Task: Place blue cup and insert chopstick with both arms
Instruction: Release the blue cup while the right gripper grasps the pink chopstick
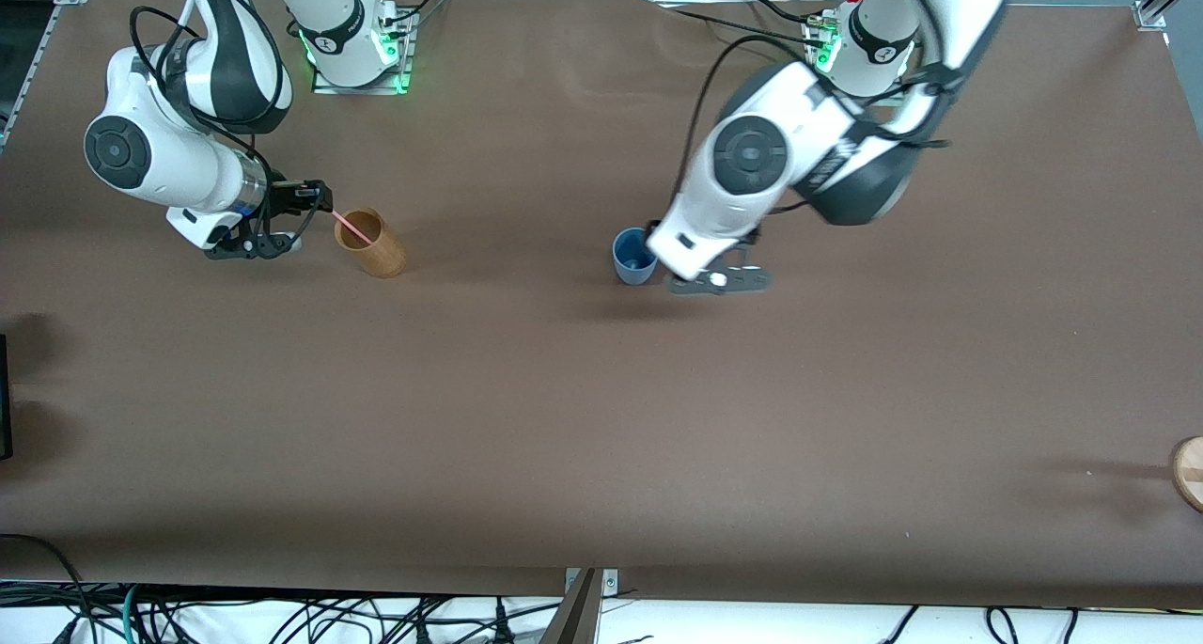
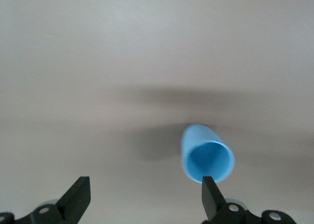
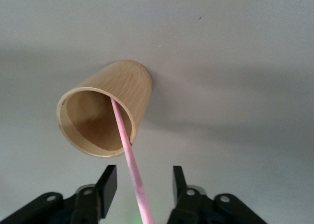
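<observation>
Spreading wide, the left pincer (image 2: 142,202) is hanging high over the tabletop (image 1: 601,418), gripping nothing, with the blue cup (image 1: 634,256) standing upright just beside one fingertip (image 2: 212,197), at its 9 o'clock in the front view. The right pincer (image 3: 142,182), fingers apart, is flanking the chopstick (image 3: 128,150) without visibly touching it. The stick's far end is leaning inside the tan wooden cup (image 1: 372,242), at that pincer's 3 o'clock, toward the right arm's end.

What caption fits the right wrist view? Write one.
Long thin pink chopstick leaning in the tan wooden cup, between the right gripper's fingers.
</observation>
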